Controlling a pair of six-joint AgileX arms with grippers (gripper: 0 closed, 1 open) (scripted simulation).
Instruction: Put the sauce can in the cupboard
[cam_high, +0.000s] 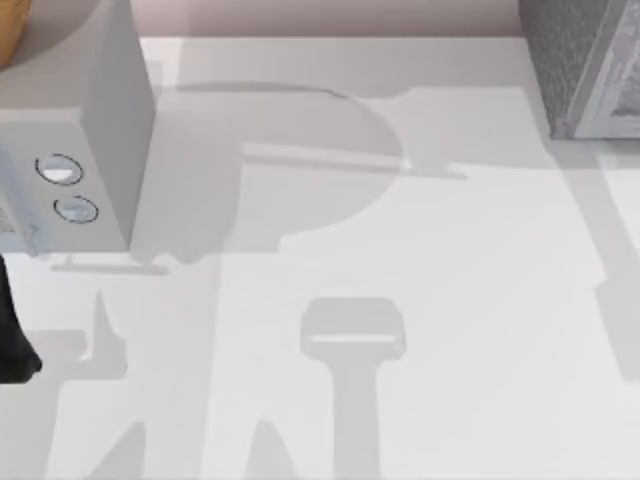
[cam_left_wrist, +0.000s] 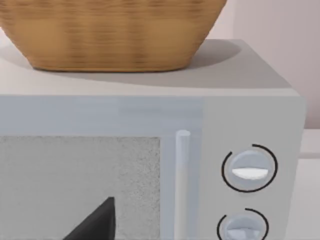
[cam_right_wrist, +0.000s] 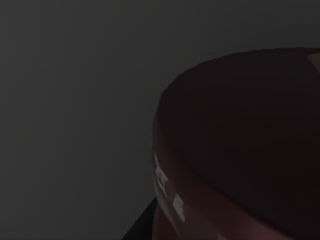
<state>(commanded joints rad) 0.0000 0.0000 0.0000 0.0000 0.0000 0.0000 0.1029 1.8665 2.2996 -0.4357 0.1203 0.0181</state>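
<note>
A dark wedge of my left gripper (cam_left_wrist: 95, 222) showed at the edge of the left wrist view, and I could not tell whether it was wide or narrow. A dark stretch of the left arm (cam_high: 14, 335) sat at the left edge of the table (cam_high: 450, 350), just in front of the light-grey box (cam_high: 110, 120). The left wrist camera faced that box's front: a pale speckled window (cam_left_wrist: 80, 185), an upright bar handle (cam_left_wrist: 182, 185) beside it, and two round dials, one (cam_left_wrist: 249, 168) above the other (cam_left_wrist: 243, 227). A woven tan basket (cam_left_wrist: 110, 35) stood on the box's top.

The right wrist view was dark, so I could not tell how my right gripper stood or what it held. For the same reason I could not tell where the sauce can was.

The cupboard (cam_high: 570, 60) stood at the table's far right corner, well apart from the dialled box. Its body was dark grey with a speckled, grainy surface, and a lighter grey panelled face (cam_high: 622, 100) ran along its right side. Soft grey shadows lay across the white tabletop between the two boxes.
</note>
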